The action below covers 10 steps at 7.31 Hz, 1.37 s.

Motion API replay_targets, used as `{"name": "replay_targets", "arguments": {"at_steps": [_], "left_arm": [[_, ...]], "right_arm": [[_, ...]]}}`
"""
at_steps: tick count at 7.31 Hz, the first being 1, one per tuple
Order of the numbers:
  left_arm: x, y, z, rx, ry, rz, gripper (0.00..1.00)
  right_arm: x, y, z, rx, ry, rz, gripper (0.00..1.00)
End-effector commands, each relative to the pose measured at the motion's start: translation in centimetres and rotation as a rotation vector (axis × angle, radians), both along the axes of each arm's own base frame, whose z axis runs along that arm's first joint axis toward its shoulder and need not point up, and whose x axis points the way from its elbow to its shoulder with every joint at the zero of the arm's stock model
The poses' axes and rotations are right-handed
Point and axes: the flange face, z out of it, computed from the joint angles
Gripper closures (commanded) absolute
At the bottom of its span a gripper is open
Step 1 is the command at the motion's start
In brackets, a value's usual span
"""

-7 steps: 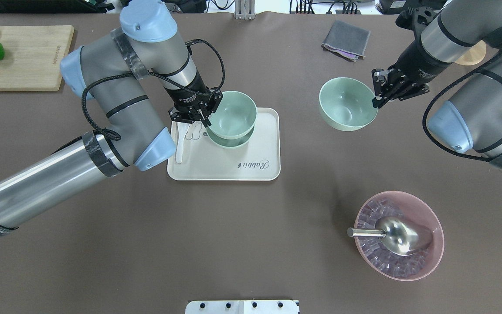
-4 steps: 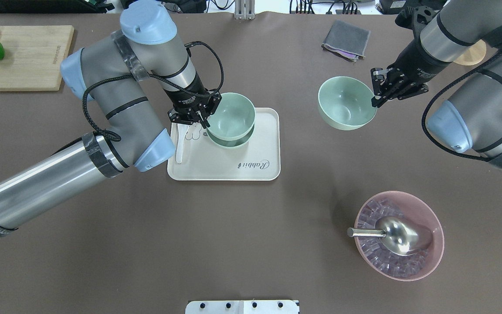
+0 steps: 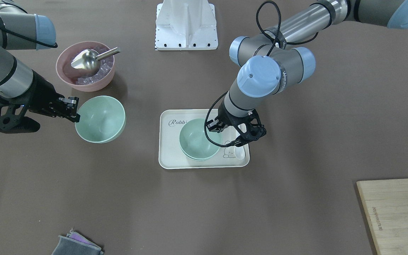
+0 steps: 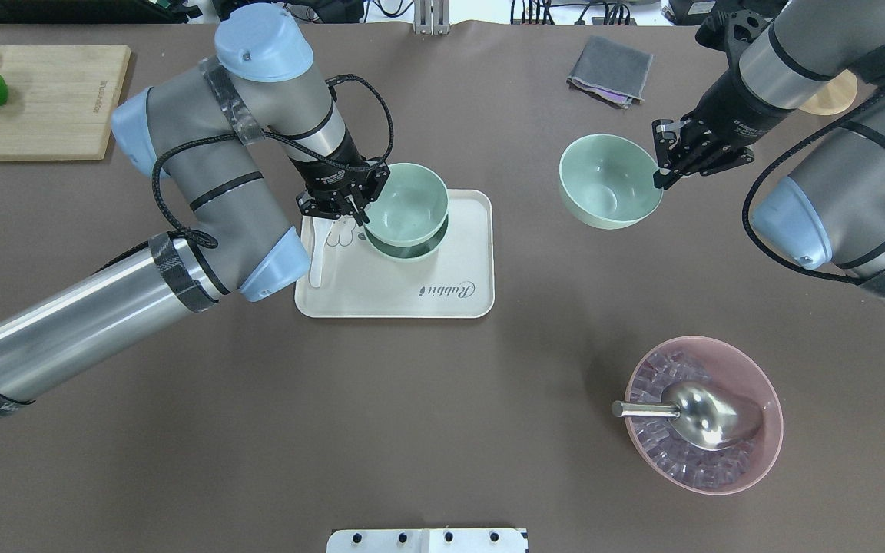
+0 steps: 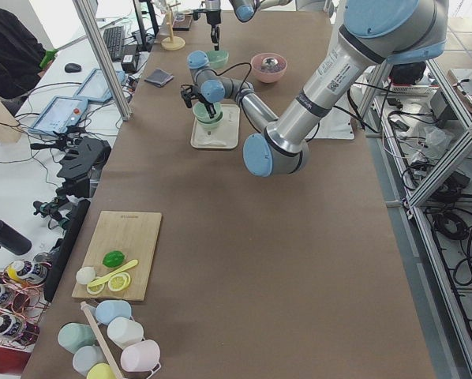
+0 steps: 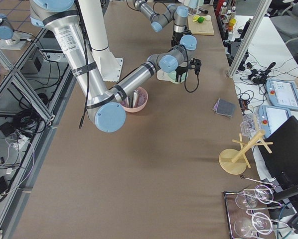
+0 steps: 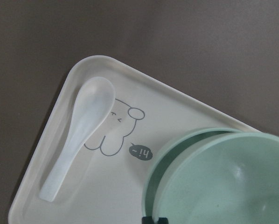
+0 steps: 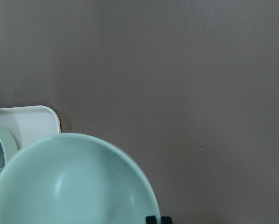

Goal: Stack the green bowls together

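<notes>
Two green bowls meet on the white tray (image 4: 442, 296). The upper green bowl (image 4: 410, 200) hangs low over the lower green bowl (image 4: 404, 252), slightly offset, with my left gripper (image 4: 362, 218) shut on its left rim. The left wrist view shows that upper bowl (image 7: 223, 182) overlapping the lower bowl's rim (image 7: 163, 156). Whether they touch I cannot tell. To the right, my right gripper (image 4: 659, 181) is shut on the rim of a third green bowl (image 4: 608, 190), held off the table. It also shows in the front view (image 3: 99, 118).
A white spoon (image 4: 318, 253) lies on the tray's left side. A pink bowl (image 4: 765, 453) with ice and a metal scoop (image 4: 688, 411) stands front right. A grey cloth (image 4: 610, 71) lies far right, a cutting board (image 4: 43, 107) with fruit far left.
The bowl in my left gripper has sunk slightly towards the bowl on the tray. My right gripper has kept its bowl where it was.
</notes>
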Motion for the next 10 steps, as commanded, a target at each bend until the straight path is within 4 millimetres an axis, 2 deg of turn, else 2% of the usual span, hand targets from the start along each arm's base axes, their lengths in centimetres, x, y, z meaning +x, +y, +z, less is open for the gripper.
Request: {"name": "replay_targets", "arguments": {"at_steps": [1,6,10], "left_arm": [[0.26,-0.26,0.43,0.006,0.003,-0.004,1.0],[0.16,0.0,-0.26,0.009,0.013,-0.004,1.0],[0.46,0.34,0.04,0.007,0.008,0.001,1.0]], "right_arm": [[-0.14,0.05,-0.07,0.001,0.0,-0.001,1.0],[-0.12,0.08,-0.15,0.001,-0.001,0.001,1.0],[-0.14,0.23,-0.42,-0.012,-0.006,0.013,1.0]]}}
